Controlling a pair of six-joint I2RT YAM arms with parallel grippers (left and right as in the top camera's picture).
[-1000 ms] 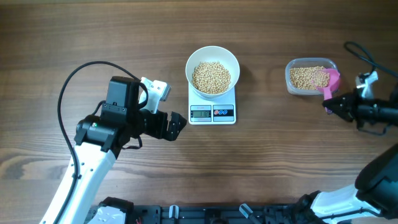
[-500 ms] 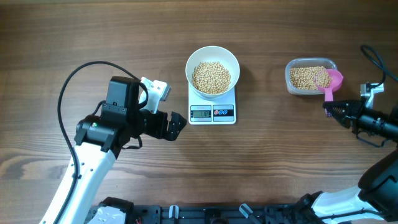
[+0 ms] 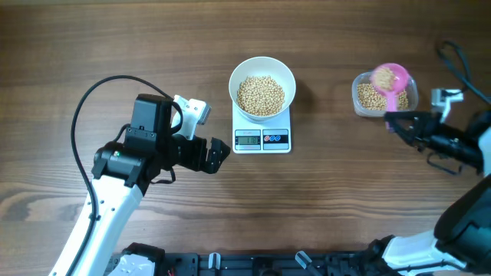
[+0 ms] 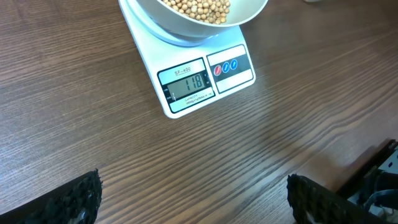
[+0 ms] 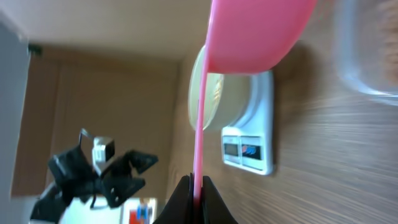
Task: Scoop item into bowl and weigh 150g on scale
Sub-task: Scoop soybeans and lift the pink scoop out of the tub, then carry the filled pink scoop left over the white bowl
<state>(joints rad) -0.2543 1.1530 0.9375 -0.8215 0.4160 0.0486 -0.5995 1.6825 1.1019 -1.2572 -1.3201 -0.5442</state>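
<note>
- A deep white bowl [image 3: 262,64] stands on a small white scale [image 3: 261,140] at the middle of a wooden surface [image 3: 322,199]. A mound of tan beans [image 3: 260,95] covers the bottom of the bowl.
- Seen from the left wrist camera, the scale's grey display [image 4: 188,86] reads 118, with 3 round buttons on the panel just beside it. The bowl overhangs the platform above them.
- The left gripper [image 3: 220,156] hovers well above the surface just left of the scale. Its jaws are spread wide and hold nothing, and its 2 dark fingers [image 4: 79,198] frame the bottom corners of the wrist view, pointing toward the scale.
- Well to the right of the scale, a clear plastic container [image 3: 360,98] holds more of the same beans.
- The right gripper [image 3: 391,119] is clamped tight on the thin handle of a pink scoop [image 3: 390,78]. In the right wrist view, the handle runs up from between the pressed-together fingers to the scoop's rounded cup.
- From overhead, the scoop's cup lies over the far side of the container with a small load of beans inside it. How high it sits above the container cannot be told.
- The bowl and scale stand apart from both arms, touched by neither gripper.
</note>
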